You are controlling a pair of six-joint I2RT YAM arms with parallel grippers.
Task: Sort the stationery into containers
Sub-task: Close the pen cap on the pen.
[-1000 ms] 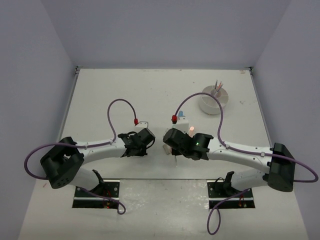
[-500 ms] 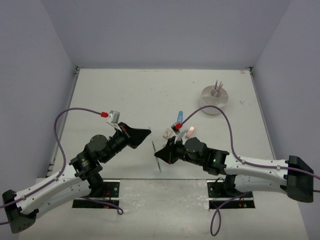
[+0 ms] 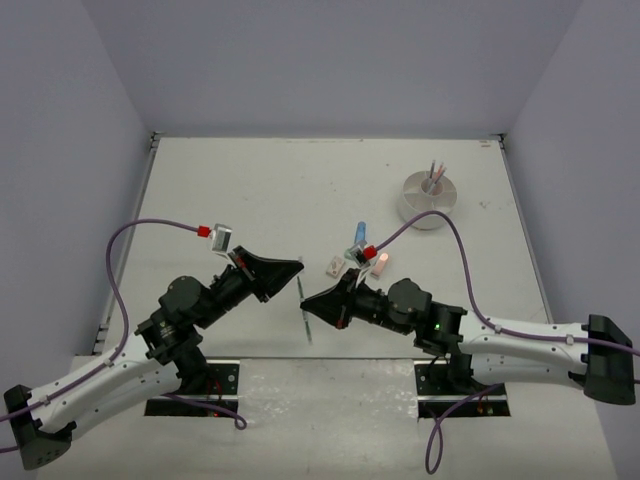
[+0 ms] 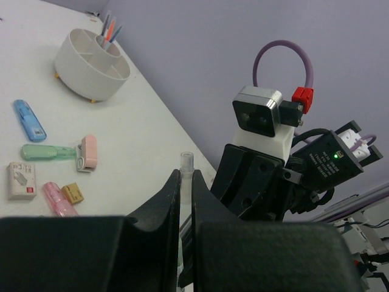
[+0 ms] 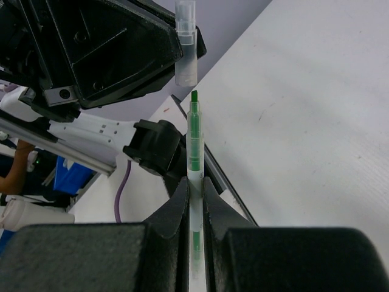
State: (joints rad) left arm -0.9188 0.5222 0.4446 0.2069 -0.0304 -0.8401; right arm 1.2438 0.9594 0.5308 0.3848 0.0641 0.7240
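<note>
Green-inked pen [image 5: 194, 137] is getting clamped by the right gripper [image 5: 194, 182], jaws closed tight on its clear barrel, tip aiming straight up at the clear cap [image 5: 186, 48] the left gripper [image 4: 185, 185] is pinching shut. Both are lining up nose to nose along the pen's long axis, just apart. Further out, the white tub [image 3: 430, 205] is waiting well off at the table's [image 3: 250, 190] far right, nearer the right arm, so I'm guessing capping first.
</note>
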